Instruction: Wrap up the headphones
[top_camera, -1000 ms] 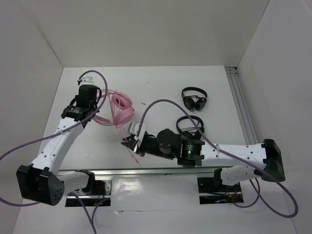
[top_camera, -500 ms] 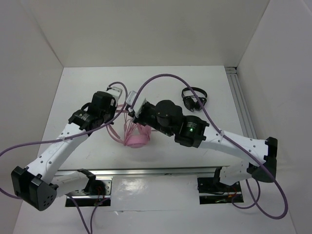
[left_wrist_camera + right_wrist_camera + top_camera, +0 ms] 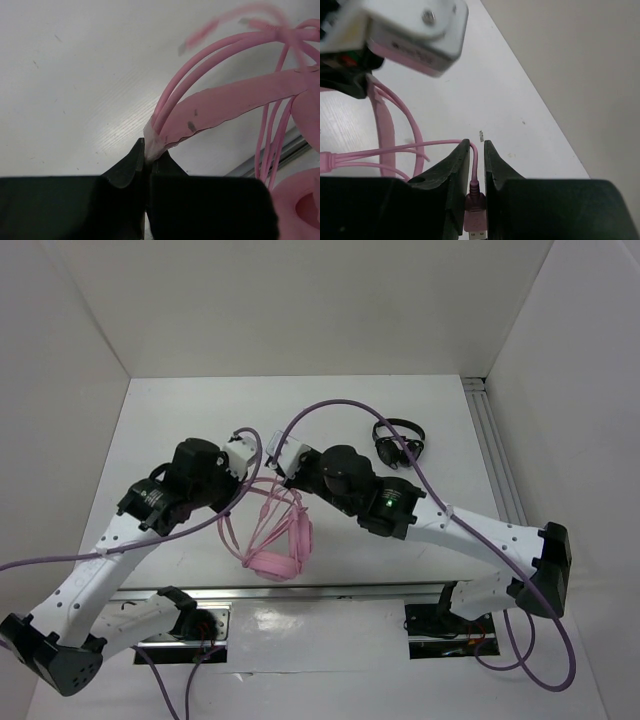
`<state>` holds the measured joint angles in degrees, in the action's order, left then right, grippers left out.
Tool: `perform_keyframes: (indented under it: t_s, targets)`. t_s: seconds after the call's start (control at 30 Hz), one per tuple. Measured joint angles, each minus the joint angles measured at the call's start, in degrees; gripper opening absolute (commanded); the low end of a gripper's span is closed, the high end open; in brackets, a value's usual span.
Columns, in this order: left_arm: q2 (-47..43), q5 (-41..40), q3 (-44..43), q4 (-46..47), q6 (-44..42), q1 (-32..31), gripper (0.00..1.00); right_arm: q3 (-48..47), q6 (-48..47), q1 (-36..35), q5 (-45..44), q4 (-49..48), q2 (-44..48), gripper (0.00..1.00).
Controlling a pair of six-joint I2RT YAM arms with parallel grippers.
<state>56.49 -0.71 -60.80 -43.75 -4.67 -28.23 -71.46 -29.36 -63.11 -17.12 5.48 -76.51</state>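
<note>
The left gripper [image 3: 146, 156] pinches the wire headband [image 3: 200, 70] of the pink headphones [image 3: 282, 540], holding them above the worktop [image 3: 180, 420] between the arms. The right gripper [image 3: 476, 150] clamps the cable [image 3: 420, 146] just above its USB plug [image 3: 476, 225] (strands hang loose), but the winding looks well along.

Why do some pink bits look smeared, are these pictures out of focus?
Left wrist view: the headphones are crisp where the left pincer clamps them, but pink strands at top right are smeared. Right wrist view: the cable in the right pincer is sharp; the white block looks soft. Top view: sharp, evenly lit.
</note>
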Motion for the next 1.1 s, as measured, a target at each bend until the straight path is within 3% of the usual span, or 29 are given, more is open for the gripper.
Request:
perform_keyframes:
  t_s: [0.2,0.27,0.43,0.53,0.83,1.1]
  targets:
    - [1.3,1.7,-8.0,-5.1,0.2,0.0,0.0,3.5,1.6,3.1,1.2,-3.1,0.9,0.04]
    - [3.0,1.4,-10.9,-6.0,0.4,0.0,0.0,4.9,2.7,4.3,1.9,-3.7,1.8,0.14]
    - [5.8,1.1,-13.4,-7.7,0.7,0.9,0.0,7.2,5.6,6.8,2.7,-5.6,3.8,0.54]
    - [6.7,2.0,-14.0,-9.0,0.6,2.8,0.0,8.3,7.1,8.3,3.0,-6.2,4.5,0.59]
    - [10.9,6.1,-15.4,-7.1,3.1,9.3,0.0,8.4,13.0,12.5,3.7,-6.4,7.2,0.9]
    - [19.6,10.6,-13.3,6.7,4.8,11.5,0.0,7.3,23.9,12.5,-1.9,-4.9,15.2,0.94]
